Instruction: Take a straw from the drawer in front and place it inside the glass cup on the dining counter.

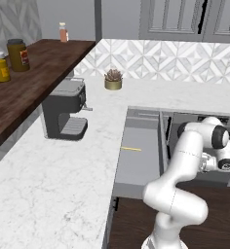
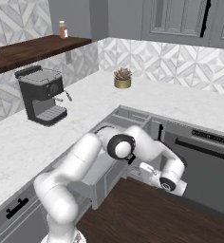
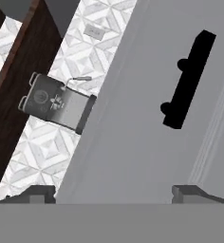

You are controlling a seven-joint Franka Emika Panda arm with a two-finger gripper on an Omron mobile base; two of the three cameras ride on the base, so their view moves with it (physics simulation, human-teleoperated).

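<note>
Thin straight yellow straw (image 1: pixel 131 149) lying flat on the plain grey floor of the wide, shallow grey drawer (image 1: pixel 136 170), roughly mid-floor and nearer its left wall, untouched. Drawer pulled well out from the run of grey cabinets under the white marble worktop (image 1: pixel 53 180), open and unobstructed from above. Two-finger gripper (image 3: pixel 114 192) of the white arm hanging beside the drawer's right edge, lower than the rim and in front of the dark appliance front (image 2: pixel 204 166), with fingers (image 3: pixel 35 193) spread wide apart and nothing between them; in the hand view, aimed at a grey panelled front carrying a black bar handle (image 3: pixel 187 80), close but apart from it. Black and silver espresso machine (image 1: pixel 63 114) standing on the worktop toward the back left, well apart from the drawer, beneath a dark wooden shelf (image 1: pixel 29 78) holding two yellow-filled jars (image 1: pixel 9 61). Small potted succulent in a gold pot (image 1: pixel 113 80) at the worktop's back edge, against the patterned tile wall. Judged step: drawer opening done, handle let go, pickup of the straw not yet begun. Next move likely calls for lifting the hand over the drawer rim, turning the fingers downward across the straw, then lowering to pinch it near its middle.
</note>
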